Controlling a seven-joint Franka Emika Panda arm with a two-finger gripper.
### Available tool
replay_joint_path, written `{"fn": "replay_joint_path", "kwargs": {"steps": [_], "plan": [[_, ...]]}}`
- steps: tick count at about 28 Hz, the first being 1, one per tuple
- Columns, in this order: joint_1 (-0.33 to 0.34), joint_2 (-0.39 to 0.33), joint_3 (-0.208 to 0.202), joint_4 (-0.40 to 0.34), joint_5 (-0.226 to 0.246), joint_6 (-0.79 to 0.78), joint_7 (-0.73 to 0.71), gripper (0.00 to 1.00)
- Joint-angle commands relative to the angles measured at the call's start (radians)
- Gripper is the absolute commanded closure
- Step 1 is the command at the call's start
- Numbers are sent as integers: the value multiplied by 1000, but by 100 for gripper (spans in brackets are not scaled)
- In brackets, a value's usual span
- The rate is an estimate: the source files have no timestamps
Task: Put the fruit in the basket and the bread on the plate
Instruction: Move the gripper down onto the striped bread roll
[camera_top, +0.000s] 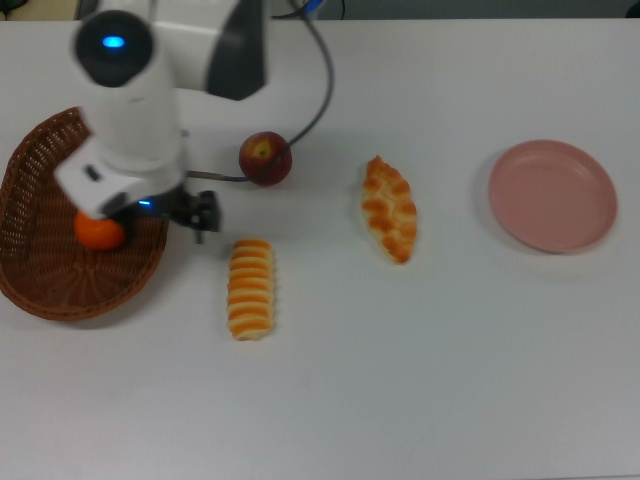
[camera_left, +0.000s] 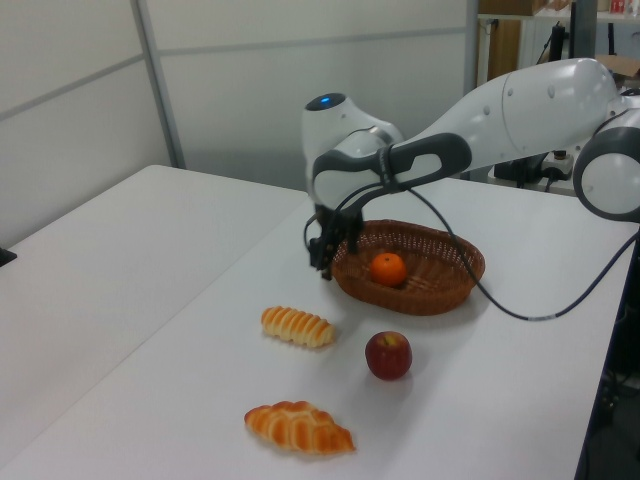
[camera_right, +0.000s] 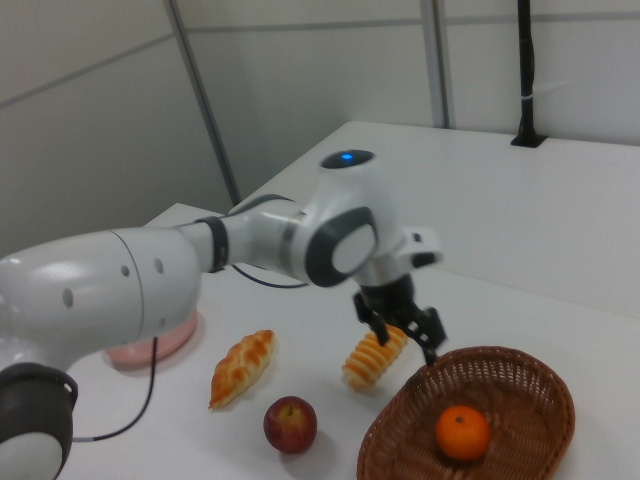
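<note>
The orange tangerine (camera_top: 98, 232) lies inside the brown wicker basket (camera_top: 50, 290) at the top view's left, also seen in the right view as the tangerine (camera_right: 463, 432) in the basket (camera_right: 520, 400). My gripper (camera_top: 200, 215) hangs open and empty just past the basket's rim, above the table and close to the striped roll (camera_top: 250, 288). In the right view the gripper (camera_right: 400, 330) shows spread fingers in front of that roll (camera_right: 372, 360). The dark red apple (camera_top: 265, 158) and the braided roll (camera_top: 389, 208) lie on the table. The pink plate (camera_top: 552, 195) sits bare at the top view's right.
The arm's black cable (camera_top: 318, 90) loops over the table behind the apple. The white arm body (camera_top: 130, 110) covers the basket's upper right part in the top view. In the left view a second white table (camera_left: 90, 260) stands alongside.
</note>
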Motion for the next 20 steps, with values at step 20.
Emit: {"fn": "replay_joint_path", "kwargs": {"steps": [20], "plan": [[138, 105, -13, -29, 8, 67, 66, 31]]}}
